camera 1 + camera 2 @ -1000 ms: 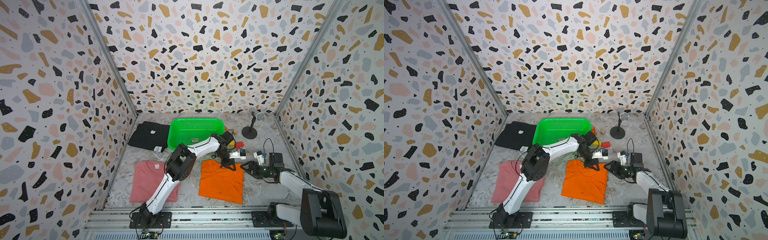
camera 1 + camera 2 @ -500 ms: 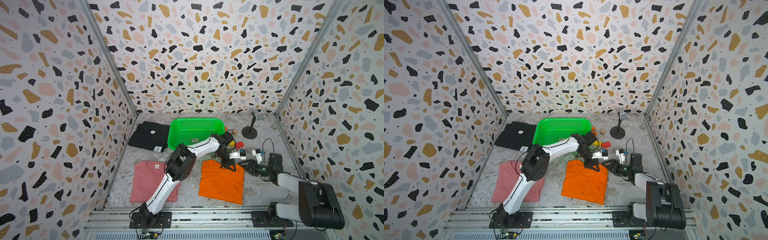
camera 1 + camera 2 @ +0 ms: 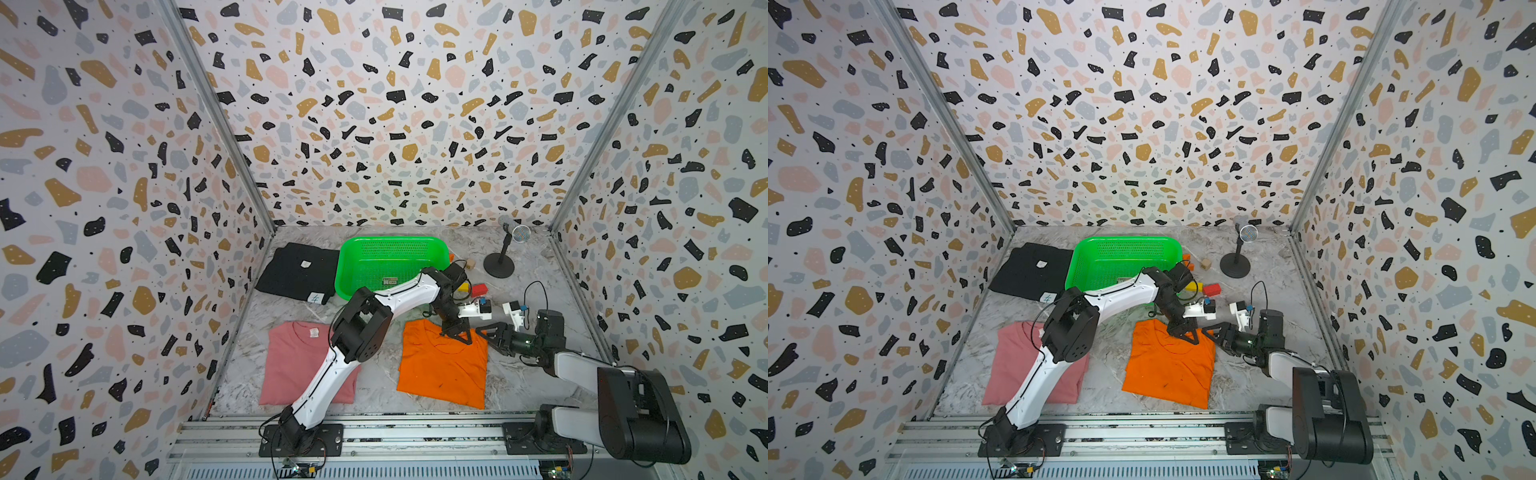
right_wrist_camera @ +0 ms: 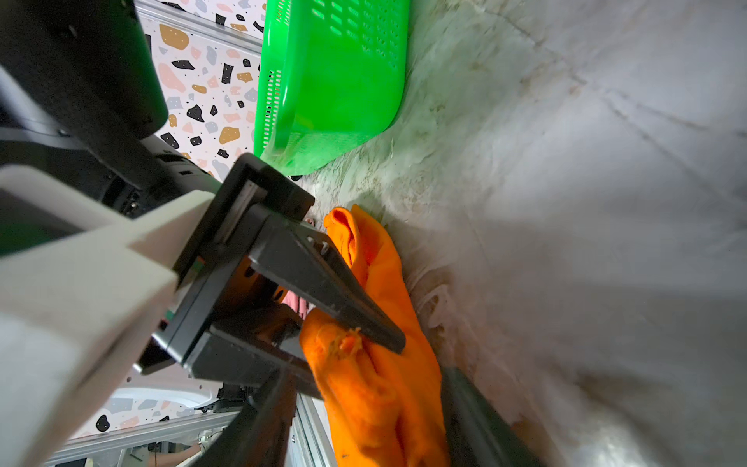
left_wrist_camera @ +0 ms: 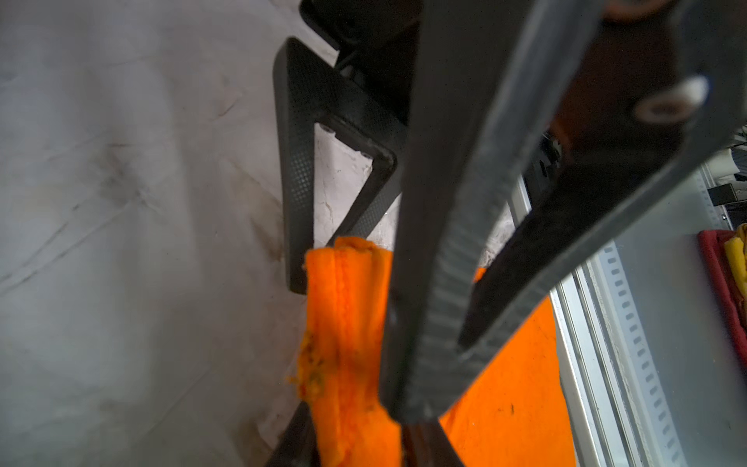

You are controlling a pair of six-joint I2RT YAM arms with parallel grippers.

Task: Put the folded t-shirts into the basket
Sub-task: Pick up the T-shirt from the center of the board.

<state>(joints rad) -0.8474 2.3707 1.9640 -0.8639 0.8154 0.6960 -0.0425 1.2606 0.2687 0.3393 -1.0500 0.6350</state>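
Right wrist view: left gripper [image 4: 364, 356] pinches a raised fold at the orange shirt's [image 4: 376, 404] corner, probably so the right gripper [image 3: 484, 336], jaws open astride that edge, can get under. Shirt lies on the table [image 3: 378, 382], short of the basket [image 3: 347, 270].

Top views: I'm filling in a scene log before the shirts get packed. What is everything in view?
orange t-shirt: one, orange, front right
pink t-shirt: one, pink, front left
black t-shirt: one, black, back left, beside basket
basket: one, green, back centre, no shirt inside
small blocks: about four, red, yellow, tan, orange, right of basket
microphone: one, black stand, back right
left hand: one, black, at orange t-shirt's far edge
right hand: one, black, open around its far right corner
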